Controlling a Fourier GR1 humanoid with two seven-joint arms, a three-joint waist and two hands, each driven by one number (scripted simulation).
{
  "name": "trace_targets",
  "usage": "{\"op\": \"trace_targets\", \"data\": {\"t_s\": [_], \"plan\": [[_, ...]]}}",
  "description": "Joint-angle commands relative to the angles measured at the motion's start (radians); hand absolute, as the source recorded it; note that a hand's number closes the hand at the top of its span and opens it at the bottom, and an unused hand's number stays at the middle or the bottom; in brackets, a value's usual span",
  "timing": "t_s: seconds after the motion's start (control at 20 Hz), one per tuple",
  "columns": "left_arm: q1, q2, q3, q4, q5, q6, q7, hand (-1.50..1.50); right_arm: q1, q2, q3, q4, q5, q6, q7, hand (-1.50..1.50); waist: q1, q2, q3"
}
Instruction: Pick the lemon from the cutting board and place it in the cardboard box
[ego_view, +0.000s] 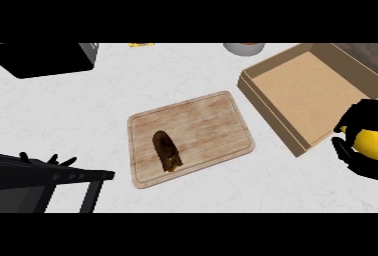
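The yellow lemon (368, 141) is in my right hand (356, 162) at the right edge of the view; the black fingers curl round it and hide most of it. Hand and lemon sit beside the near right end of the open cardboard box (275, 112), about level with its front wall. The wooden cutting board (207, 120) lies at the centre of the counter, and only a dark brown elongated item (166, 150) is on it. My left hand (46, 161) rests at the lower left with its fingers up.
A black appliance (44, 59) fills the far left corner. A grey bowl (244, 48) and a small yellow item (140, 44) stand at the back edge. White counter lies between the board and the box.
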Motion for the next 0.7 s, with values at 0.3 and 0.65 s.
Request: {"op": "trace_targets", "data": {"t_s": [0.3, 0.65], "plan": [[-0.207, -0.083, -0.143, -0.072, -0.001, -0.022, -0.025, 0.0, 0.01, -0.154, -0.321, 0.193, -0.291, 0.168, -0.107, 1.5, 0.037, 0.062, -0.008], [-0.288, -0.074, -0.166, -0.088, 0.006, -0.043, 0.039, 0.0, -0.005, -0.187, -0.397, 0.333, -0.385, 0.283, -0.152, 1.5, 0.083, 0.072, -0.007]]}}
